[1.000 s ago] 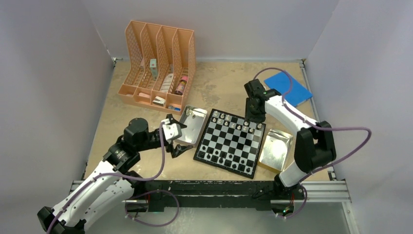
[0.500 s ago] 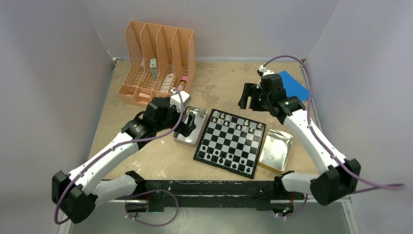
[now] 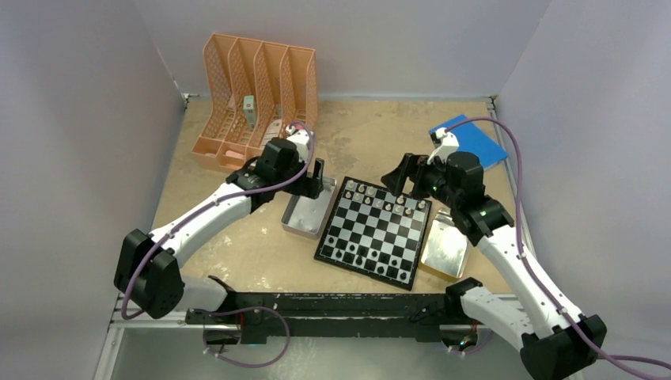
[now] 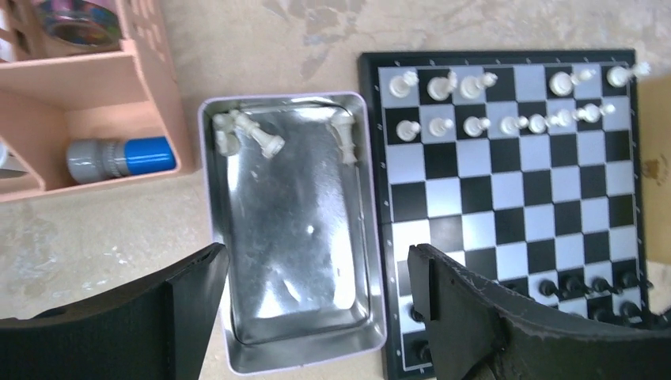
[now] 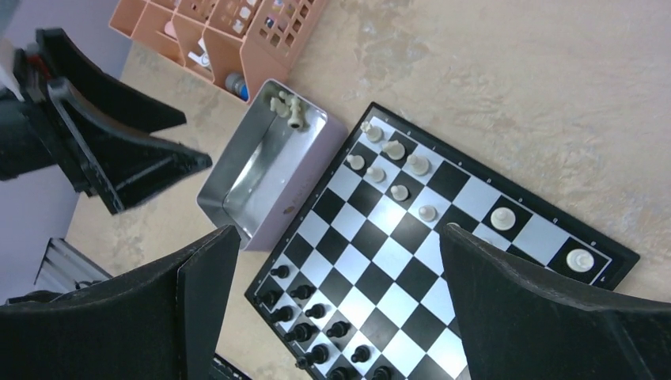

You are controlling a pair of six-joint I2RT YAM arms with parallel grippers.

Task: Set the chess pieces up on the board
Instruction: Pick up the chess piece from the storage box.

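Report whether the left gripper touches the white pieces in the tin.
Apart. Left wrist view: white pieces sit at the tin's far end, bare metal before the left gripper.

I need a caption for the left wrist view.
Open left gripper over a tin holding a few white pieces, beside the board.
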